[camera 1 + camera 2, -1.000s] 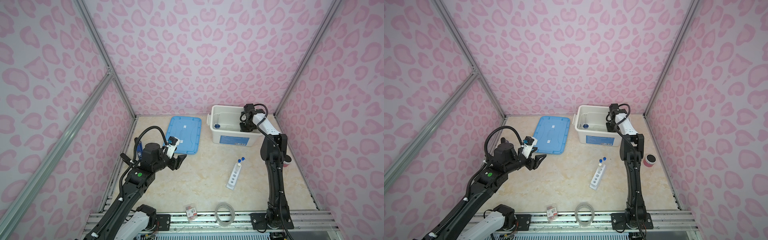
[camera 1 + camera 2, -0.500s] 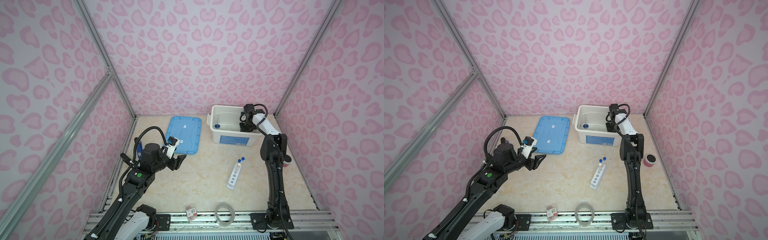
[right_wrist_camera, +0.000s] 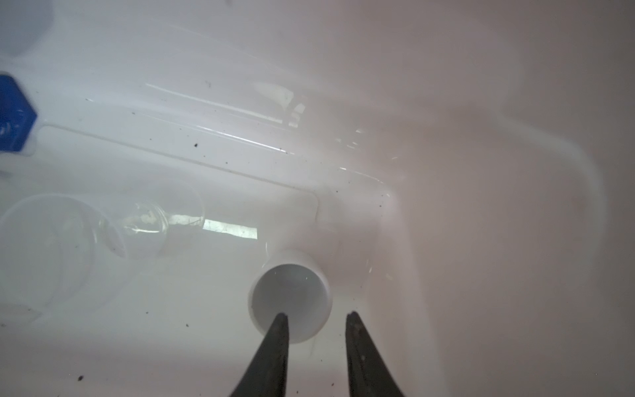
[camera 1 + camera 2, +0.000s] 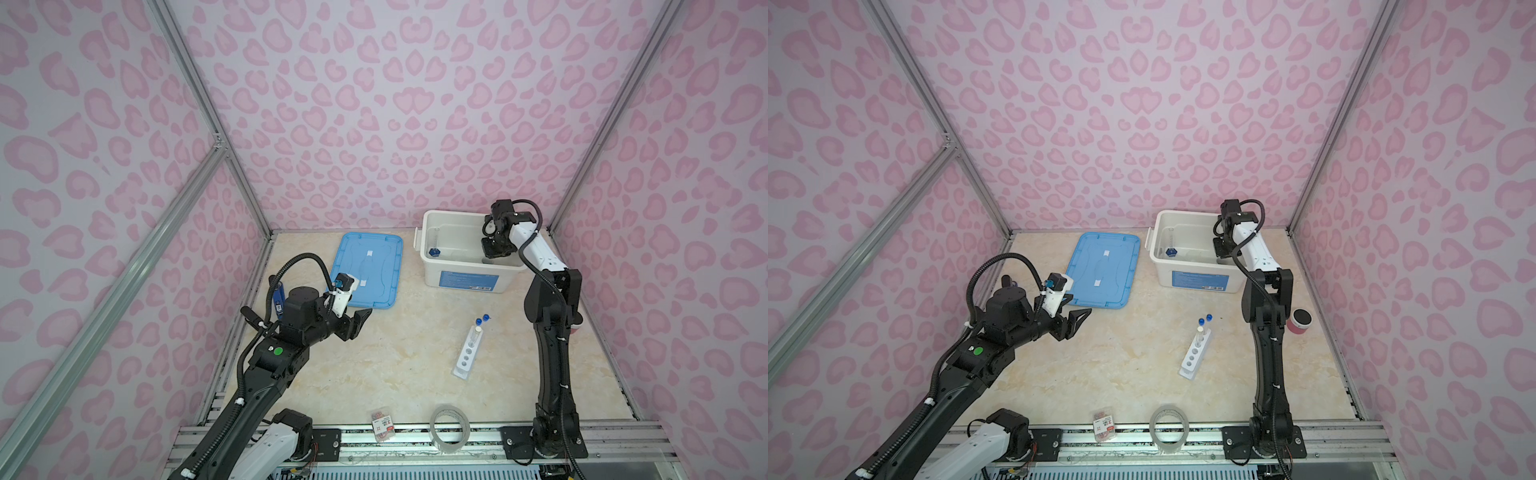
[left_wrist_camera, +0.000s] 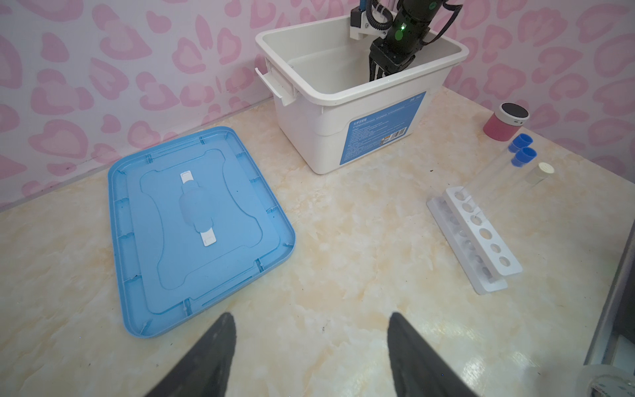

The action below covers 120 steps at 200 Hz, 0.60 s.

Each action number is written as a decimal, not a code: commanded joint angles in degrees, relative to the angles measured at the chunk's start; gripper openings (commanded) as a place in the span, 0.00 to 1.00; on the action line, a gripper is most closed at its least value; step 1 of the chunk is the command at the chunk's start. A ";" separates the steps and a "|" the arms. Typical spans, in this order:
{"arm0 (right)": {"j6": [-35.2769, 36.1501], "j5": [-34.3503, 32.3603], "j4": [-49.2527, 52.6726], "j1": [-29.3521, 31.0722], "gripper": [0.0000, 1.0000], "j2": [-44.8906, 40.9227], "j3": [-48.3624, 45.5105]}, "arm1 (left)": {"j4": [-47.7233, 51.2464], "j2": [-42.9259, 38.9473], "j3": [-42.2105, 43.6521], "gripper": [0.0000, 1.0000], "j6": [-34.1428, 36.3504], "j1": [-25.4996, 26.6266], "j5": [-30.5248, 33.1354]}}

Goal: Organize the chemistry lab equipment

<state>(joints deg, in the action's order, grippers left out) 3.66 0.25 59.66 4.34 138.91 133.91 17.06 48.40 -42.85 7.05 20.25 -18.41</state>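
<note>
My right gripper [image 3: 316, 314] reaches down into the white bin [image 4: 469, 278] and is open. One fingertip is over the mouth of the small white cup [image 3: 290, 295], which stands on the bin floor. The other fingertip is outside its rim. Also in the bin are a clear petri dish [image 3: 44, 254], a tiny glass dish [image 3: 144, 223] and the blue-based cylinder [image 4: 435, 249]. The white six-hole rack [image 4: 467, 353] sits mid-table with blue-capped test tubes [image 4: 482, 319] at its far end. My left gripper [image 5: 311, 316] hovers open and empty near the blue lid.
A blue bin lid [image 4: 368, 270] lies flat left of the bin. A clear tape roll [image 4: 449, 428] and a small red-labelled packet [image 4: 383, 428] rest at the front edge. A red jar with a black top [image 4: 1301, 322] stands behind the right arm.
The right gripper's jaws have parted inside the bin. The right arm has risen a little, and the left gripper stays open.
</note>
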 commanded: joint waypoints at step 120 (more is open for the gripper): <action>-0.94 0.81 -7.47 2.68 0.29 -20.83 -11.73 | -6.80 9.96 -3.53 0.71 -16.31 -6.84 16.74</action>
<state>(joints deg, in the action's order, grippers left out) 3.51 -0.36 56.69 6.83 121.71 126.72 13.10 54.57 -44.38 -2.98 15.14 -9.76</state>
